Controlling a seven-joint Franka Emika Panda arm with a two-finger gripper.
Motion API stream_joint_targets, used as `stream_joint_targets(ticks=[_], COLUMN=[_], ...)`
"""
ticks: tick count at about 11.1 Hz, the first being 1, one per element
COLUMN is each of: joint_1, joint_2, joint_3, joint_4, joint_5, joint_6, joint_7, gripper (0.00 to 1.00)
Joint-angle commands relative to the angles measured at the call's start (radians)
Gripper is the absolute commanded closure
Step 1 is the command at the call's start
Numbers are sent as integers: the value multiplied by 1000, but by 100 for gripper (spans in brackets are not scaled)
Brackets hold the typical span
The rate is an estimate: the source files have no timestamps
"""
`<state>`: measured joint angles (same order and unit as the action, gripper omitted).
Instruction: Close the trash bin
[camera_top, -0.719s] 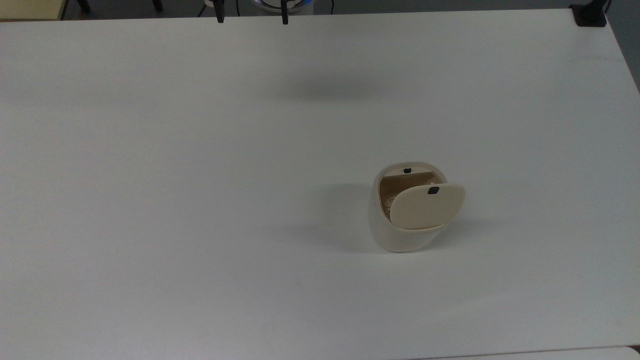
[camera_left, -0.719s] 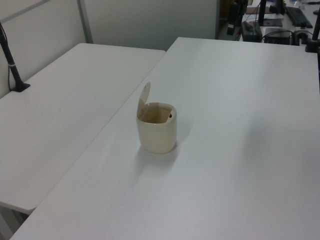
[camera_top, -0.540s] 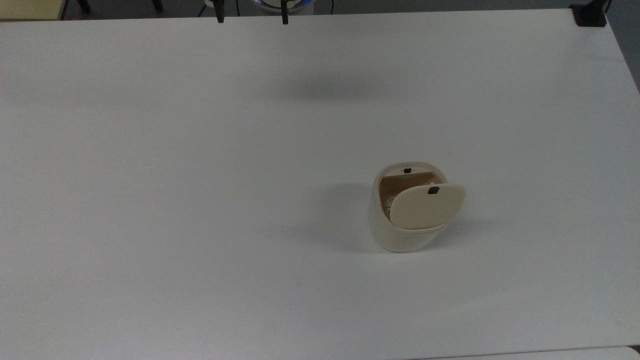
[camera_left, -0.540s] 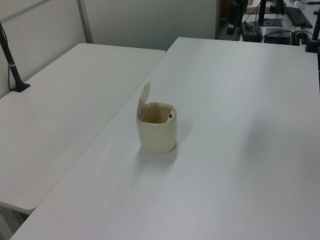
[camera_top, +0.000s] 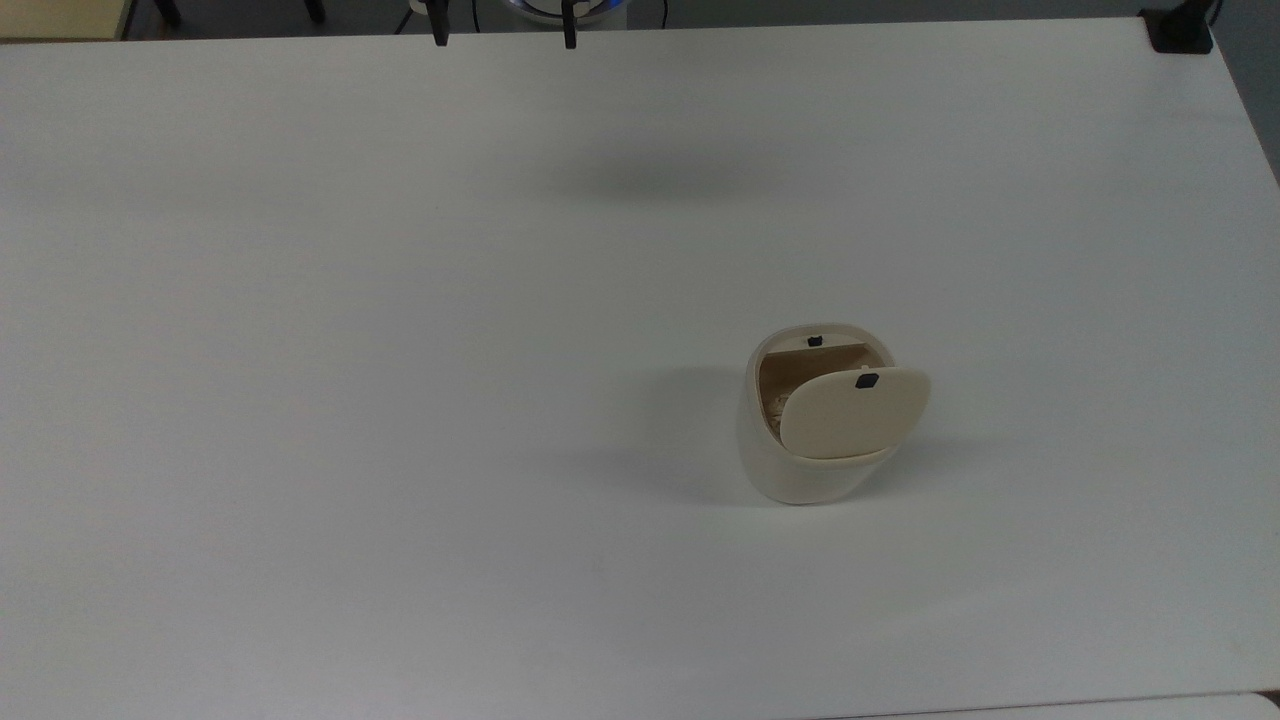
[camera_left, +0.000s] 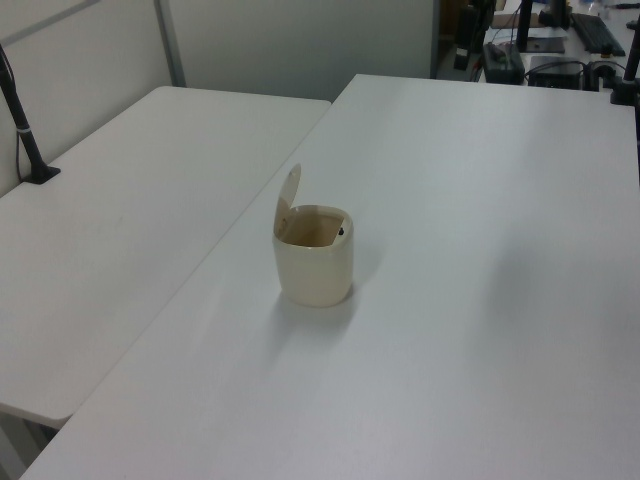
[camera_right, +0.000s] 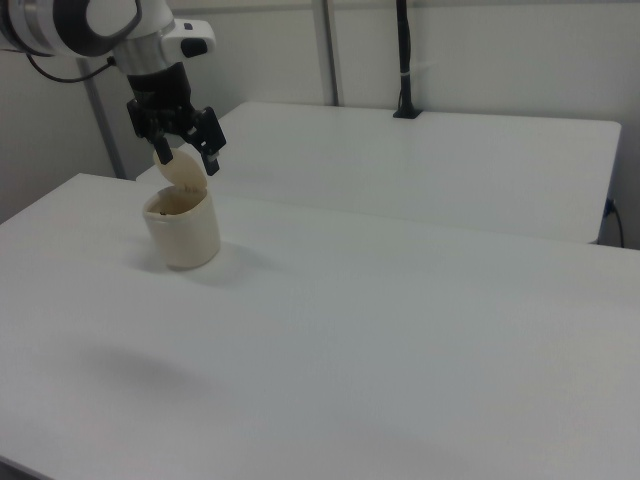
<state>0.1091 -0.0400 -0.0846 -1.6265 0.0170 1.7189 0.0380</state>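
arm links: white rounded shells, dark grey band at the joint
wrist flange: white, small dark slot on its side
tool: black body, two black fingers set apart, blocky tips
tool in top view: two thin black finger tips at the frame edge
cable: thin black, beside the arm

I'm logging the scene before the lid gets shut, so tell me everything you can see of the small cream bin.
The small cream-white plastic trash bin has a rounded-square body and stands upright on the white table. Its flat hinged lid is raised, nearly upright in the left view, showing a brownish interior. A small black square mark sits on the lid, another on the inner rim. Nothing visibly touches it but the table.
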Motion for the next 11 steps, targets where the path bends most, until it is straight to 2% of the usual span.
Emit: stream_joint_targets(ticks=[1, 3, 5, 7, 9, 11], joint_1=[-2, 0, 12, 73, 127, 161], joint_2=[-4, 20, 49, 89, 156, 215], joint_3=[-3, -3, 8, 6, 8, 8], joint_4=[-3, 5, 31, 36, 111, 149], joint_5=[20, 20, 17, 5, -3, -2], joint_6=[-19, -7, 83, 163, 215, 325], joint_7=[-26, -27, -12, 41, 225, 432], gripper=[0, 0, 0, 1, 13, 39])
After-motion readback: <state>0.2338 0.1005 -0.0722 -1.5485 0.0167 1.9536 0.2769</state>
